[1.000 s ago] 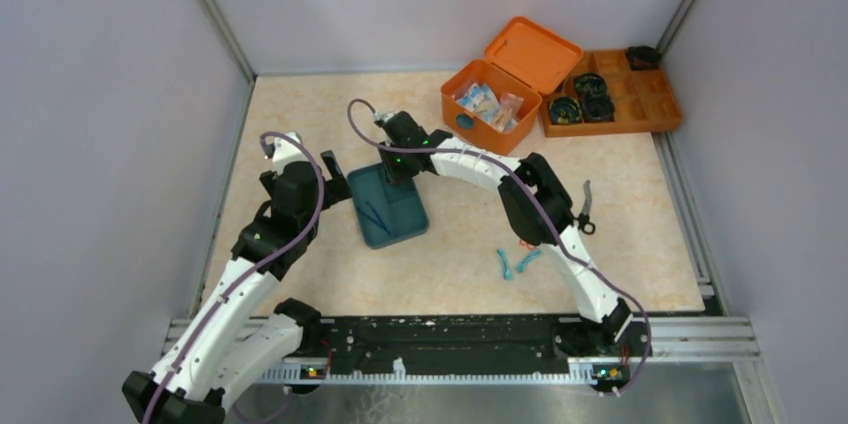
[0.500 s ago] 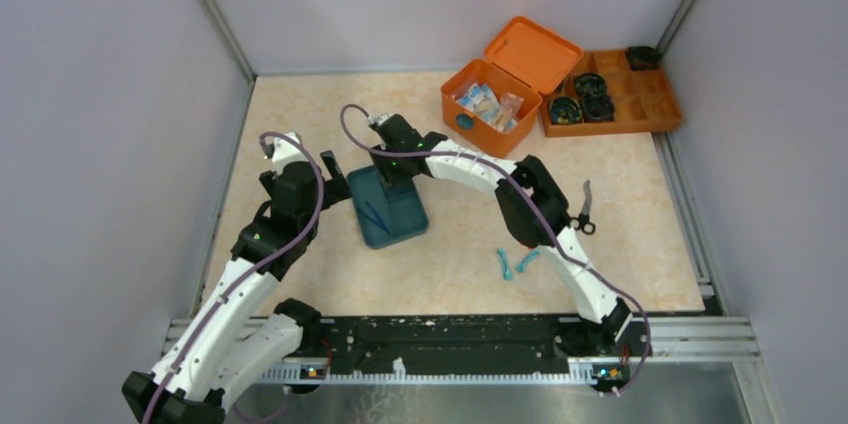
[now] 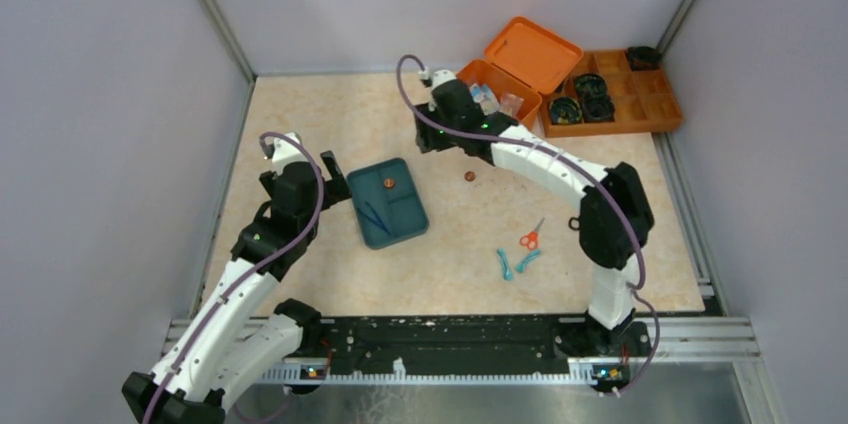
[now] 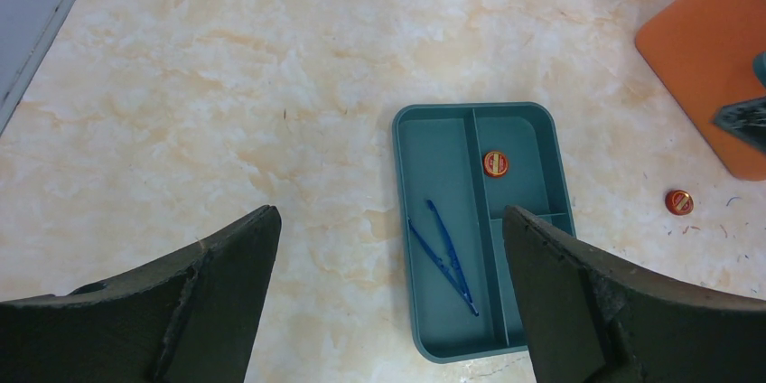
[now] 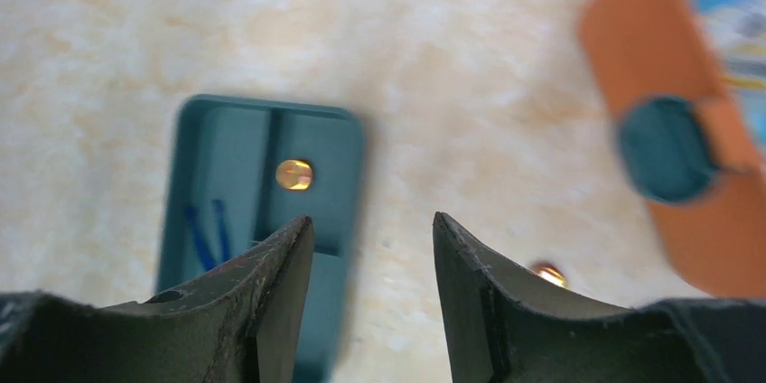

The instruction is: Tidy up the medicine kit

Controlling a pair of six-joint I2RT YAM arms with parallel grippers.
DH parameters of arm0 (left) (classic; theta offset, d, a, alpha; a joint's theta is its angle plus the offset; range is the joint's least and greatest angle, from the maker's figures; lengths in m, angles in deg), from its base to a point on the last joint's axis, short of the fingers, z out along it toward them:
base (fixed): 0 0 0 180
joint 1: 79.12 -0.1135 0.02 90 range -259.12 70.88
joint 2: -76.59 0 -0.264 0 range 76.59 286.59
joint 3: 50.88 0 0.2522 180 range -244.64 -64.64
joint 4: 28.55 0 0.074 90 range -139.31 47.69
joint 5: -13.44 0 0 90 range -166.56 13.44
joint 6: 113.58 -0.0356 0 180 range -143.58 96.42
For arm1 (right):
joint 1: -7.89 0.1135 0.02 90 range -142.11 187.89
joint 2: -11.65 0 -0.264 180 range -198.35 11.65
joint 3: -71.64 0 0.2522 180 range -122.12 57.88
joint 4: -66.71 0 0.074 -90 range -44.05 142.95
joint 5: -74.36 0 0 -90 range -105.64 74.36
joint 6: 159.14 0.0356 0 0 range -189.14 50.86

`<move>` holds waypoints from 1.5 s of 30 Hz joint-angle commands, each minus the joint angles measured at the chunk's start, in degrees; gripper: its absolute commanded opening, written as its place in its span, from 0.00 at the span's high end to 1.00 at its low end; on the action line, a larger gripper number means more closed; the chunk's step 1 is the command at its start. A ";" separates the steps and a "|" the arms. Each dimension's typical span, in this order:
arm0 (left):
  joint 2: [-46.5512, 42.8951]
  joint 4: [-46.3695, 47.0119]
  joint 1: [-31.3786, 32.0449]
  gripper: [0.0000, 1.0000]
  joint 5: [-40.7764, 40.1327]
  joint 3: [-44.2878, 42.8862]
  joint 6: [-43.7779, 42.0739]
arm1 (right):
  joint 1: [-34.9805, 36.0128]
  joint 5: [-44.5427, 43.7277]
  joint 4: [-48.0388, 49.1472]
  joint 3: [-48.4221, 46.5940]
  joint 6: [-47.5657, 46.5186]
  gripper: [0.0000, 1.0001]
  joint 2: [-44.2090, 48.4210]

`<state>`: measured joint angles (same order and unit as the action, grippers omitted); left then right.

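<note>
1. a pale marbled table point(image 3: 300, 114) is lying between grey walls.
2. the medicine kit point(image 3: 533, 52) is sitting at the far right with its lid open, just beside an orange divided tray point(image 3: 610, 130).
3. the right gripper point(image 5: 371, 220) is hovering near the kit's front wall, fingers parted and pinching nothing.
4. the left gripper point(image 4: 389, 216) is hanging spread wide and empty near a teal tray point(image 4: 434, 157).
5. blue tweezers point(image 4: 443, 256) and a small round cap point(image 4: 494, 163) are lying in separate compartments of that tray.
6. a second cap point(image 4: 678, 201) is resting on the table.
</note>
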<state>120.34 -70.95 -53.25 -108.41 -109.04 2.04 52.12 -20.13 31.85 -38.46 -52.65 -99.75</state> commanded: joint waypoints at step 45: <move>-1.30 0.63 -0.20 0.01 -0.03 0.72 -0.75 | -10.50 -5.03 -2.84 12.64 0.67 0.61 -8.49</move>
<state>119.49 -70.95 -53.25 -108.41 -109.04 2.04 41.93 -25.14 30.87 -24.49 -51.56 -105.65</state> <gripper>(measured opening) 0.989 0.428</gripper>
